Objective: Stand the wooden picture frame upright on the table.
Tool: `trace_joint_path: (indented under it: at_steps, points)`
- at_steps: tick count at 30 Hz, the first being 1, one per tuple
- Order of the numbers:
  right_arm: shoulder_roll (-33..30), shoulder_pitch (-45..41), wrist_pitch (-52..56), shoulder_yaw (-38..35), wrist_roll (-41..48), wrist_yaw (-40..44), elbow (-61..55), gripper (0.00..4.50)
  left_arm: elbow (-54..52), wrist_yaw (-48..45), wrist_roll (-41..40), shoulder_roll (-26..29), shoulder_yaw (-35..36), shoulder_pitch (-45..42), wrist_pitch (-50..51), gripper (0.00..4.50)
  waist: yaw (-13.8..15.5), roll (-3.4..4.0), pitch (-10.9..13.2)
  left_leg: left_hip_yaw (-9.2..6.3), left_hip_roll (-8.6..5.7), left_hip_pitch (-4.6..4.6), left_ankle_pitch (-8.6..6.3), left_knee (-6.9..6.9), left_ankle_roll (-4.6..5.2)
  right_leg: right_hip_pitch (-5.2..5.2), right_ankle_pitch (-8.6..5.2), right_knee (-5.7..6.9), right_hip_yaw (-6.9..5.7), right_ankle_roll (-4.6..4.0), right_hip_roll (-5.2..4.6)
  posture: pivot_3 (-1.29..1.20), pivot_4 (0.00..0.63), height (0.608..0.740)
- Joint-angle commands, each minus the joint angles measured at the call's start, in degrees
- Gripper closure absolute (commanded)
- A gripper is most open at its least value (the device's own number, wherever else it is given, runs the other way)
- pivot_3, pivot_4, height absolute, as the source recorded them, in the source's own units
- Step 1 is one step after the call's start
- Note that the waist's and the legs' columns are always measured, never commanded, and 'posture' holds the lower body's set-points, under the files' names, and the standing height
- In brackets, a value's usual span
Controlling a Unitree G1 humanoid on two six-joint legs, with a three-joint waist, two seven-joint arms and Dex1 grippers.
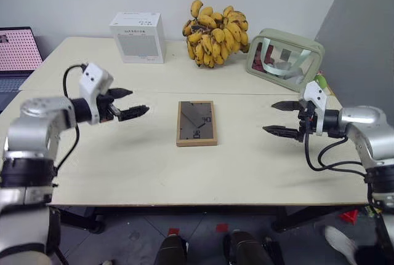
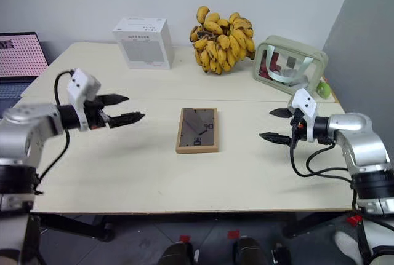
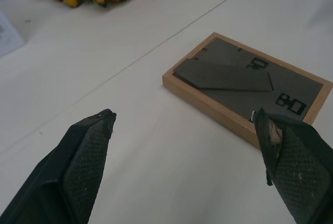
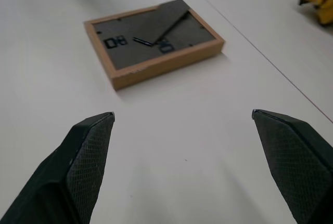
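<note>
The wooden picture frame [image 1: 197,123] lay flat on the table [image 1: 154,166], back panel up, just on the robot's side of the seam and about midway between the two arms. The left gripper [image 1: 131,102] hovered above the tabletop to the frame's left with its fingers spread apart and nothing between them. The right gripper [image 1: 281,118] hovered to the frame's right, likewise spread apart and empty. Neither gripper touched the frame; both stood clear of it, pointing inward toward it.

The head views took in the far side of the table: a white box [image 1: 138,37], a bunch of bananas [image 1: 216,33] and a pale green bag [image 1: 284,59]. The left wrist view gave a close look at the frame's back past the textured fingertips [image 3: 86,151], with part of the bananas beyond. The right wrist view showed the frame from the opposite side.

The frame was a small rectangle of light wood. Its back panel was dark grey-brown, with the stand folded flat against it and small metal fittings near one end.
</note>
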Motion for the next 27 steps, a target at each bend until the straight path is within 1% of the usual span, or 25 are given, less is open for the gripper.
trace_joint_path:
  at_steps: [1, 4, 6, 9, 10, 12, 13, 15, 17, 18, 19, 23, 27]
  points:
    - [0.43, -3.03, -1.08, 0.25, -0.49, 2.02, 2.49, 0.02, 3.4, -3.97, 2.71, 0.82, -2.18, -1.97, -3.76, 0.0, 0.02, 0.0, 0.0, 0.0, 0.0, -0.02, 0.0, 0.0, 0.0, -0.02, 0.01, 0.0, 0.0, 0.01, 0.0, 0.0, 0.15, 0.74]
    - [1.03, -3.65, -2.39, 0.39, -1.28, 2.0, 4.08, 0.02, 4.73, -4.41, 2.75, -0.31, -2.07, -3.53, -3.69, 0.0, 0.06, 0.0, 0.0, -0.03, 0.02, -0.26, 0.0, 0.03, 0.01, -0.21, 0.05, 0.01, -0.03, 0.09, 0.01, 0.0, 0.15, 0.74]
    - [2.04, -3.54, -3.46, -0.21, -1.87, 0.29, 5.2, 0.02, 5.71, -3.04, 2.92, -1.62, -1.45, -3.78, -4.05, 0.0, 0.16, 0.0, 0.0, -0.06, 0.02, -0.48, 0.0, 0.1, 0.01, -0.44, 0.17, 0.12, -0.06, 0.3, 0.01, 0.0, 0.15, 0.74]
    - [4.14, -4.11, -5.15, -0.46, -3.33, -2.57, 7.13, 0.02, 6.58, -2.33, 2.56, -2.82, -0.7, -3.31, -3.83, 0.0, 0.36, 0.0, 0.0, -0.04, 0.0, -0.69, 0.0, 0.21, 0.01, -0.75, 0.19, 0.31, -0.03, 0.32, 0.01, 0.0, 0.15, 0.74]
    - [5.25, -4.62, -5.54, -0.34, -3.75, -3.64, 8.11, 0.19, 6.59, -2.32, 2.28, -3.13, -0.44, -2.86, -3.85, 0.0, 0.37, 0.0, 0.0, -0.03, 0.0, -0.74, 0.0, 0.24, 0.01, -0.84, 0.19, 0.4, -0.01, 0.33, 0.01, 0.0, 0.15, 0.74]
    - [8.34, -6.09, -7.51, 0.02, -5.2, -6.76, 12.17, 0.52, 7.77, 0.29, 2.06, -4.75, 0.54, -2.89, -3.21, 0.35, 0.24, -0.01, 0.0, -0.01, 0.0, -0.75, 0.01, 0.3, 0.01, -0.9, 0.19, 0.51, 0.01, 0.33, 0.02, 0.0, 0.15, 0.74]
    - [9.49, -6.58, -8.31, 0.11, -5.65, -7.6, 13.53, 0.82, 8.28, 1.1, 2.06, -5.43, 0.83, -2.98, -3.34, 0.44, 0.13, -0.01, 0.0, -0.01, 0.0, -0.74, 0.01, 0.32, 0.01, -0.9, 0.19, 0.54, 0.01, 0.33, 0.03, 0.0, 0.15, 0.74]
    - [11.92, -8.12, -8.99, 0.01, -6.55, -10.08, 16.57, 1.26, 10.58, 3.39, 3.17, -6.82, 0.95, -3.53, -4.02, 0.92, 0.04, -0.01, 0.0, -0.04, 0.01, -0.73, 0.02, 0.34, 0.02, -0.9, 0.2, 0.61, 0.0, 0.33, 0.05, 0.0, 0.15, 0.74]
    - [13.95, -9.9, -10.56, 0.5, -8.01, -11.62, 19.75, 1.79, 13.32, 6.33, 5.54, -7.9, 0.19, -4.09, -6.3, 1.38, 0.01, 0.0, 0.0, -0.06, 0.01, -0.72, 0.03, 0.34, 0.03, -0.9, 0.21, 0.63, 0.0, 0.34, 0.06, 0.0, 0.15, 0.74]
    - [14.67, -10.61, -11.29, 0.76, -8.74, -12.15, 21.01, 1.97, 14.57, 7.72, 6.63, -8.27, -0.08, -4.41, -7.53, 1.54, 0.02, 0.0, 0.0, -0.06, 0.01, -0.73, 0.04, 0.34, 0.03, -0.9, 0.21, 0.64, 0.01, 0.34, 0.06, 0.0, 0.15, 0.74]
    - [15.85, -11.89, -11.94, 1.28, -10.17, -14.18, 23.77, 2.28, 15.92, 9.23, 7.3, -9.25, -0.24, -4.87, -7.81, 1.8, 0.0, 0.0, 0.0, -0.04, 0.01, -0.74, 0.03, 0.34, 0.03, -0.91, 0.21, 0.63, 0.02, 0.34, 0.06, 0.0, 0.15, 0.74]
    - [21.48, -15.56, -18.01, 4.07, -16.31, -21.61, 34.79, 3.29, 21.98, 18.47, 11.09, -15.15, -1.2, -7.28, -9.4, 2.69, 0.11, -0.01, -0.01, -0.04, 0.0, -0.75, 0.03, 0.34, 0.03, -0.91, 0.22, 0.62, 0.02, 0.35, 0.05, 0.0, 0.15, 0.74]
    - [27.27, -18.29, -22.79, 5.73, -20.47, -28.08, 44.0, 4.31, 25.43, 20.95, 14.06, -20.37, -3.36, -8.3, -11.37, 3.59, 0.32, -0.02, -0.01, -0.05, -0.01, -0.77, 0.04, 0.34, 0.03, -0.89, 0.24, 0.61, 0.02, 0.36, 0.04, 0.0, 0.15, 0.74]
